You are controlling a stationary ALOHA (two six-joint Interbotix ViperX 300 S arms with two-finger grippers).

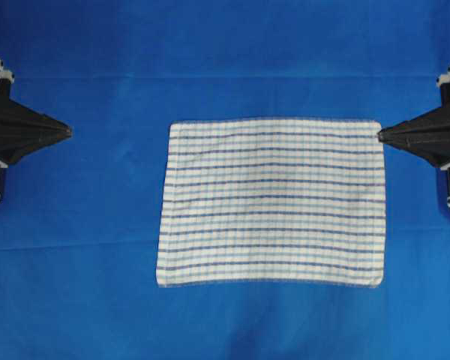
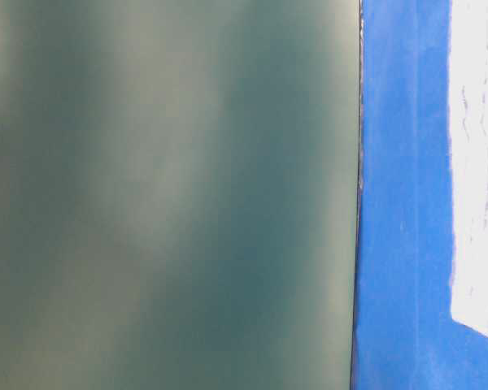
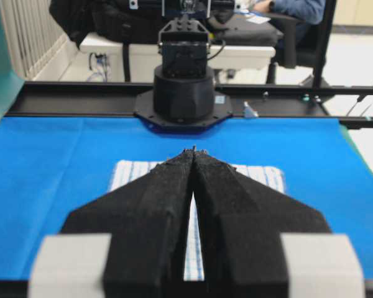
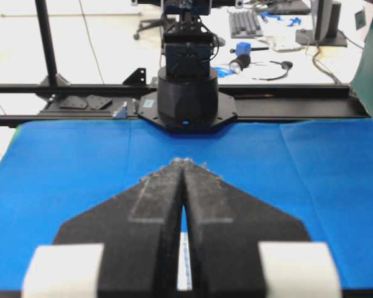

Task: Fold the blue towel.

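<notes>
A plain blue sheet covers the whole work surface, faint creases crossing it near the top and lower third of the overhead frame. Beyond its far edge runs a black metal rail. In the upper part of the left wrist view stand a white table, an office chair and pale vertical slats at upper left. The right wrist view shows a bright pale floor and a keyboard at top. A blurred dark-green panel fills the left of the table-level view
</notes>
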